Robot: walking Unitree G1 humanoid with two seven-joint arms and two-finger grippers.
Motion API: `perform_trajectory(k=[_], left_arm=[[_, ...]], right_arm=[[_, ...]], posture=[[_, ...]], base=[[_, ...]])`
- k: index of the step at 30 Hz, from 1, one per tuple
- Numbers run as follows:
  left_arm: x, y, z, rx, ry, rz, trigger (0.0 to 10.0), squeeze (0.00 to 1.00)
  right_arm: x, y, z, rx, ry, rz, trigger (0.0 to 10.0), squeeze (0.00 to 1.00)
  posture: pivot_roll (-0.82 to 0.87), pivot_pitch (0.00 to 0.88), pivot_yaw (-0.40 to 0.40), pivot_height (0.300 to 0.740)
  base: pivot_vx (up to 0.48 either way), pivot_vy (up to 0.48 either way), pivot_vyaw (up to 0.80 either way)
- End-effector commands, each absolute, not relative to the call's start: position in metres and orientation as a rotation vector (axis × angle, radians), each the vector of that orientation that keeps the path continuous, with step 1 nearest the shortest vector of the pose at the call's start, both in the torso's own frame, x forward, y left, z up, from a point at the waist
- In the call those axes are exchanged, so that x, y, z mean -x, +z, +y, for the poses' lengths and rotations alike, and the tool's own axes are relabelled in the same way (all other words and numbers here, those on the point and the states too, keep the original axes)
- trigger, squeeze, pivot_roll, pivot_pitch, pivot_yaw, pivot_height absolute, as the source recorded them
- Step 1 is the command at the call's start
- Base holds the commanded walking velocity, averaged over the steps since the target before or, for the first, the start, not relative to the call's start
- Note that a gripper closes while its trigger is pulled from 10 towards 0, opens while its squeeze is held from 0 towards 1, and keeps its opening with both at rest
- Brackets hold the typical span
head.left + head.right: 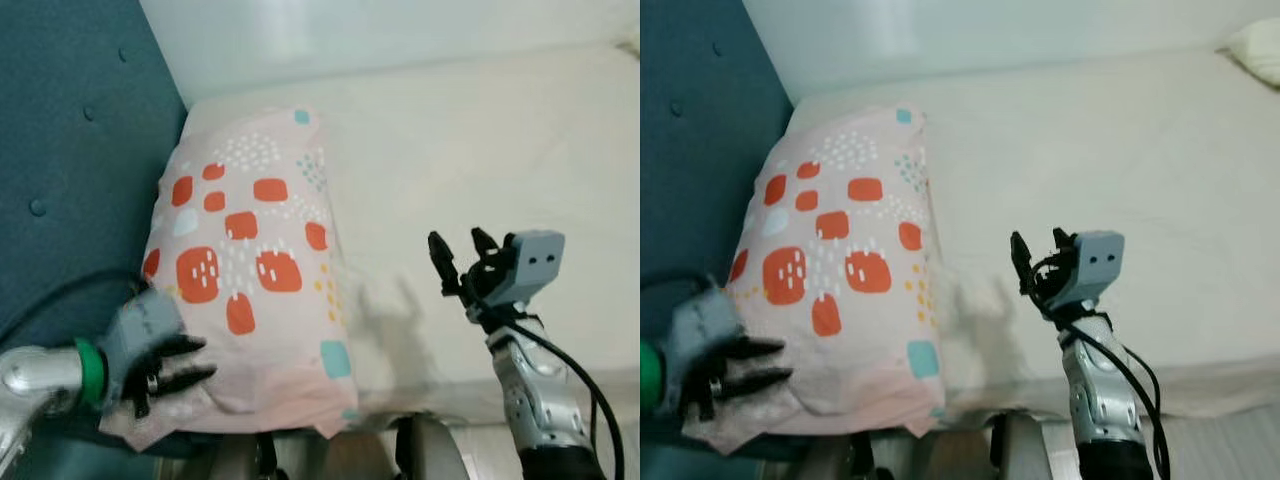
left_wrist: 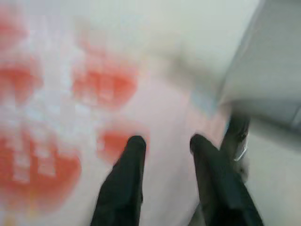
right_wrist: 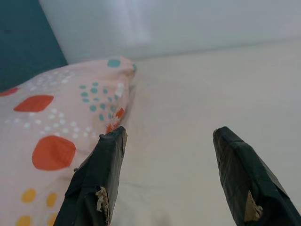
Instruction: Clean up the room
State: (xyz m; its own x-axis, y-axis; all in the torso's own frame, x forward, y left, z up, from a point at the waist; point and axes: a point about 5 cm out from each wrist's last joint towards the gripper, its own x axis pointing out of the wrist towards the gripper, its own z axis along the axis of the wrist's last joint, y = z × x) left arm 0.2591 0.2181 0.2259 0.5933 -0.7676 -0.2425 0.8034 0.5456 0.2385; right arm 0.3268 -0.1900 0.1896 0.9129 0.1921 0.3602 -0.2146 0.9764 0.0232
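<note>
Covering frame centre and right: cream bed (image 1: 480, 150); pillow (image 1: 250, 260) left. Left claw (image 1: 185, 362) parted on pillow corner; right claw (image 1: 458, 250) released above sheet.

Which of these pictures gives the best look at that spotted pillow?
The left eye view: the whole pillow lies sharp on the bed, with the left gripper at its near corner. The right eye view shows it too, nearer the picture's edge. The right wrist view catches one end, and the left wrist view is a close blur.
</note>
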Motion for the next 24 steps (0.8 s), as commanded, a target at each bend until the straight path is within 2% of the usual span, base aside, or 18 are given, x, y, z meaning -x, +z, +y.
perform_trajectory(k=[1,3,4,5,7,8,10,16,24], left_arm=[[-0.255,0.234,0.213,-0.264,-0.967,0.076,10.0,0.00],[-0.254,0.240,0.208,-0.246,-0.973,0.036,10.0,0.00],[-0.262,0.246,0.197,-0.239,-0.894,-0.046,10.0,0.00],[-0.262,0.246,0.197,-0.239,-0.894,-0.046,10.0,0.00],[-0.283,0.237,0.172,-0.262,-0.629,-0.151,10.0,0.00],[-0.283,0.237,0.172,-0.262,-0.629,-0.151,10.0,0.00],[-0.298,0.199,0.162,-0.246,-0.333,-0.109,10.0,0.00],[-0.302,0.156,0.171,-0.169,-0.018,0.007,10.0,0.00],[-0.309,0.165,0.189,-0.117,0.102,-0.039,10.0,0.00]], right_arm=[[-0.324,0.189,-0.182,-0.082,0.232,-0.364,10.0,0.00],[-0.324,0.191,-0.181,-0.089,0.233,-0.370,10.0,0.00],[-0.321,0.195,-0.176,-0.102,0.235,-0.384,10.0,0.00],[-0.321,0.195,-0.176,-0.102,0.235,-0.384,10.0,0.00],[-0.314,0.200,-0.162,-0.111,0.238,-0.417,10.0,0.00],[-0.314,0.200,-0.162,-0.111,0.238,-0.417,10.0,0.00],[-0.305,0.197,-0.152,-0.114,0.224,-0.430,10.0,0.00],[-0.299,0.187,-0.153,-0.106,0.197,-0.409,10.0,0.00],[-0.314,0.197,-0.147,-0.079,0.236,-0.428,10.0,0.00]], posture=[[-0.07,0.156,0.145,0.617],[-0.07,0.156,0.145,0.617],[-0.07,0.149,0.138,0.617],[-0.07,0.149,0.138,0.617],[-0.08,0.130,0.136,0.617],[-0.08,0.130,0.136,0.617],[-0.11,0.105,0.130,0.617],[-0.12,0.074,0.089,0.617],[-0.11,0.039,0.077,0.617]], base=[[0.000,0.000,0.00],[0.000,0.000,0.00],[0.000,0.000,0.00],[0.000,0.000,0.00],[0.000,0.000,0.00],[0.000,0.000,0.00],[0.000,0.000,0.00],[0.000,0.000,0.00],[0.000,0.000,0.00]])
